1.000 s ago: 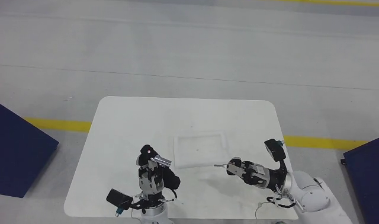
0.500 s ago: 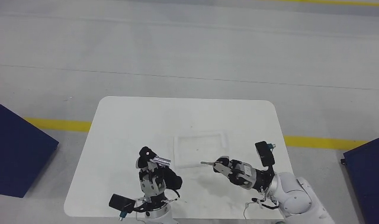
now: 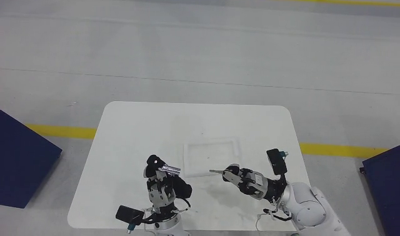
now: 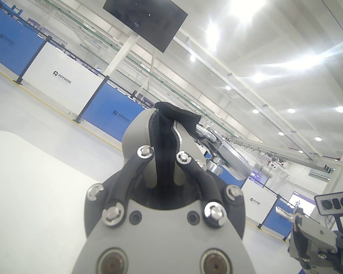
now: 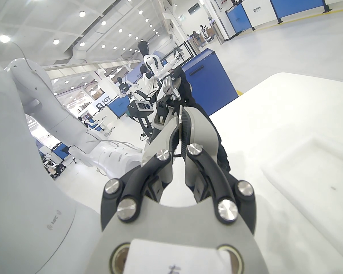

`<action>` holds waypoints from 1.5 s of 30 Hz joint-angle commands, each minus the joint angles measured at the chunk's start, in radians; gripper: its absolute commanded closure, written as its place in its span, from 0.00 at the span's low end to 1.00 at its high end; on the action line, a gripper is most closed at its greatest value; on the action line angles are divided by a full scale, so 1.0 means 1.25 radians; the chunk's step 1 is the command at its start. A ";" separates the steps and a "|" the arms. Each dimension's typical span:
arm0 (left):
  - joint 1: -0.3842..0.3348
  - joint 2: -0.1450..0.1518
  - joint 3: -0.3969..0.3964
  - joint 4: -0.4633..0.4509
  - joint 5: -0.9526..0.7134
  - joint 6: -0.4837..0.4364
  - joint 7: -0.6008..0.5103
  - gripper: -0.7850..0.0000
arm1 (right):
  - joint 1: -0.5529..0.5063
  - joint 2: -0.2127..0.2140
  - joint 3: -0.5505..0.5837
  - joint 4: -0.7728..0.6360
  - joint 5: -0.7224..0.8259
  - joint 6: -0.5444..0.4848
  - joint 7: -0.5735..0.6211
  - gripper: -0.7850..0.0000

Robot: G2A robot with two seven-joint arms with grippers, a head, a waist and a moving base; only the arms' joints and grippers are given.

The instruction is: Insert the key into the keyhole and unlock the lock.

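Top view: a white bench [image 3: 125, 148] fills the lower centre of the frame, with a shallow white tray [image 3: 211, 141] at its middle. The left pincer [image 3: 160, 167] stands at the lower left of centre, just beside the tray's lower left corner. It is closed on the lock [image 3: 170, 170], a short silver cylinder whose free end points toward the right of the frame. The right pincer [image 3: 230, 173] stands at the lower right of centre, near the tray's lower edge. It is clamped on the key [image 3: 216, 171], whose thin blade projects toward the left of the frame. Blade and lock lie roughly along one line but apart, with the gap over the lower left corner of the tray.

Left wrist view: the left pincer [image 4: 171, 121] sits at the centre of the frame, its black-padded fingers [image 4: 163, 143] pressed together. The shiny metal body of the lock [image 4: 220, 149] protrudes from between them toward the right of the frame.

Right wrist view: the right pincer [image 5: 184, 118] is at the centre, its fingers drawn close together; the key shows edge-on between them, as a thin upright strip. Beyond the fingertips, at upper centre, the round end face of the lock [image 5: 168, 86] with its keyhole is turned toward the camera. The bench [image 5: 274, 101] and tray [image 5: 303, 166] occupy the right of the frame.
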 commanded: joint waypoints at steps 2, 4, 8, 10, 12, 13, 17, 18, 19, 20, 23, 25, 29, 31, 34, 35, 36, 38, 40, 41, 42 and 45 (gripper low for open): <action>0.000 0.000 -0.007 -0.008 0.009 0.002 -0.011 1.00 | -0.018 -0.006 -0.026 -0.018 0.006 0.053 -0.047 1.00; 0.005 0.000 -0.015 -0.017 0.033 0.003 -0.008 1.00 | -0.036 -0.011 -0.043 -0.033 -0.017 0.077 -0.078 1.00; 0.012 -0.006 -0.021 -0.019 0.052 0.003 0.007 1.00 | -0.076 -0.020 -0.072 -0.063 -0.042 0.135 -0.152 1.00; 0.014 -0.009 -0.022 -0.012 0.067 0.012 0.021 1.00 | -0.092 -0.023 -0.081 -0.078 -0.047 0.161 -0.184 1.00; 0.015 -0.014 -0.022 -0.005 0.078 0.020 0.033 1.00 | -0.105 -0.026 -0.085 -0.090 -0.056 0.180 -0.209 1.00; 0.015 -0.016 -0.023 -0.001 0.082 0.029 0.040 1.00 | -0.111 -0.027 -0.087 -0.097 -0.059 0.186 -0.217 1.00; 0.013 -0.027 -0.021 0.015 0.088 0.049 0.056 1.00 | -0.130 -0.029 -0.094 -0.112 -0.061 0.203 -0.233 1.00; 0.013 -0.030 -0.020 0.020 0.089 0.057 0.058 1.00 | -0.134 -0.029 -0.097 -0.115 -0.056 0.207 -0.234 1.00; 0.013 -0.033 -0.021 0.022 0.088 0.069 0.063 1.00 | -0.136 -0.030 -0.099 -0.118 -0.051 0.208 -0.233 1.00; 0.012 -0.036 -0.019 0.026 0.091 0.076 0.065 1.00 | -0.136 -0.030 -0.099 -0.118 -0.051 0.208 -0.233 1.00; 0.011 -0.036 -0.019 0.027 0.094 0.079 0.066 1.00 | -0.136 -0.030 -0.099 -0.118 -0.051 0.208 -0.233 1.00; 0.011 -0.036 -0.019 0.027 0.094 0.079 0.066 1.00 | -0.136 -0.030 -0.099 -0.118 -0.051 0.208 -0.233 1.00; 0.011 -0.036 -0.019 0.027 0.094 0.079 0.066 1.00 | -0.137 -0.030 -0.100 -0.117 -0.050 0.211 -0.233 1.00; 0.011 -0.036 -0.019 0.027 0.094 0.079 0.066 1.00 | -0.140 -0.032 -0.116 -0.121 -0.021 0.222 -0.232 1.00; 0.011 -0.036 -0.019 0.027 0.094 0.079 0.066 1.00 | -0.138 -0.035 -0.130 -0.124 0.006 0.229 -0.229 1.00; 0.011 -0.036 -0.019 0.027 0.094 0.079 0.066 1.00 | -0.136 -0.036 -0.135 -0.124 0.013 0.231 -0.226 1.00; 0.011 -0.036 -0.019 0.027 0.094 0.079 0.066 1.00 | -0.134 -0.037 -0.139 -0.125 0.018 0.231 -0.225 1.00; 0.011 -0.036 -0.019 0.027 0.094 0.079 0.066 1.00 | -0.131 -0.038 -0.147 -0.125 0.026 0.233 -0.224 1.00; 0.011 -0.036 -0.019 0.027 0.094 0.079 0.066 1.00 | -0.128 -0.040 -0.155 -0.125 0.029 0.232 -0.224 1.00; 0.011 -0.036 -0.019 0.027 0.094 0.079 0.066 1.00 | -0.127 -0.041 -0.161 -0.125 0.033 0.230 -0.223 1.00; 0.011 -0.036 -0.019 0.027 0.094 0.079 0.066 1.00 | -0.125 -0.042 -0.166 -0.123 0.035 0.229 -0.222 1.00; 0.011 -0.036 -0.019 0.027 0.094 0.079 0.066 1.00 | -0.117 -0.045 -0.179 -0.118 0.040 0.228 -0.219 1.00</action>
